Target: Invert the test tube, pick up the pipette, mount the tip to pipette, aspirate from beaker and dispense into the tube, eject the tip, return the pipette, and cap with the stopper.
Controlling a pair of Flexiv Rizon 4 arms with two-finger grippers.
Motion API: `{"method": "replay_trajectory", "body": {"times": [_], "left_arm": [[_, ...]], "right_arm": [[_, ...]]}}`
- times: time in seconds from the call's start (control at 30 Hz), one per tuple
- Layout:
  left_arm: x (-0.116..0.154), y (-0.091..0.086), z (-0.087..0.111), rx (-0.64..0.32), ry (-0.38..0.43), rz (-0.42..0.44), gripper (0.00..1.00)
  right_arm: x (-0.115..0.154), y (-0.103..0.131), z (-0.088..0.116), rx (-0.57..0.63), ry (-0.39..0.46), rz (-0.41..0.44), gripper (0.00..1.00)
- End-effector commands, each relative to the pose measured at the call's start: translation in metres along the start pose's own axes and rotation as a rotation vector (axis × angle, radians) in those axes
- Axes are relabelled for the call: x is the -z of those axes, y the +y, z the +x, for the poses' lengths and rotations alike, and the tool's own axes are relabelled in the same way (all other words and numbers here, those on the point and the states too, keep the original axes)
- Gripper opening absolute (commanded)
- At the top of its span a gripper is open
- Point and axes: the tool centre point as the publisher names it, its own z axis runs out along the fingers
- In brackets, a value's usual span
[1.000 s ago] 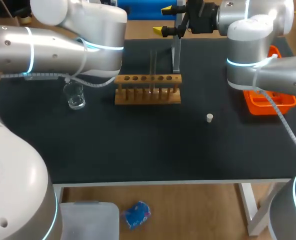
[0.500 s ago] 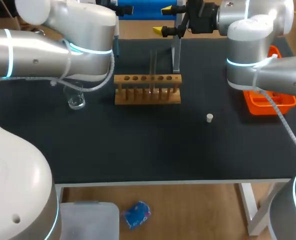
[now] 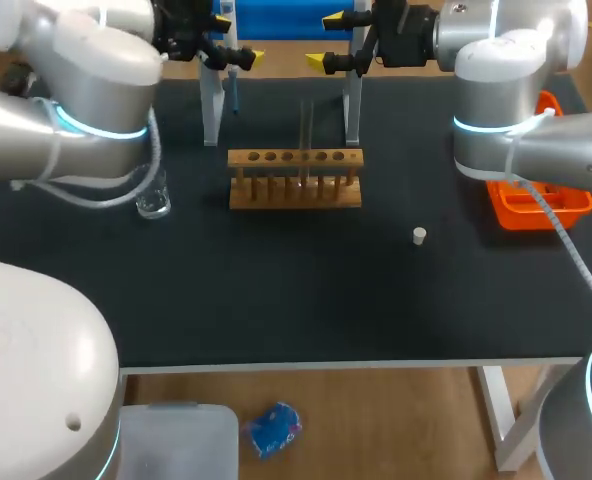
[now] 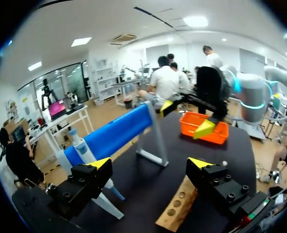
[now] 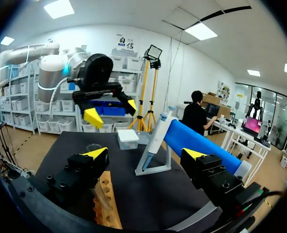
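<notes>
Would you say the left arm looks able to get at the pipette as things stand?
Probably yes. The left gripper is open and close to the pipette, which hangs at the end of its stand, just beside one finger; nothing stands between them, though it would need to shift sideways.

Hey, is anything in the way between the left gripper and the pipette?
Nothing visible. The open left gripper faces the pipette, which hangs on the stand just ahead of one finger, with no object between them.
</notes>
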Motion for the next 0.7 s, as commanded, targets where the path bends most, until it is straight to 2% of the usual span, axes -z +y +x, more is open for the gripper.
{"method": "replay_trajectory", "body": {"times": [0.03,0.23,0.7], "left_arm": [[0.042,0.005,0.017,-0.027,0.099,0.004,1.00],[0.051,0.014,0.048,-0.072,0.158,-0.020,1.00],[0.051,0.014,0.048,-0.072,0.158,-0.020,1.00]], "right_arm": [[0.000,0.000,0.000,0.000,0.000,0.001,1.00],[0.000,0.000,0.000,0.000,0.000,0.001,1.00],[0.000,0.000,0.000,0.000,0.000,0.001,1.00]]}}
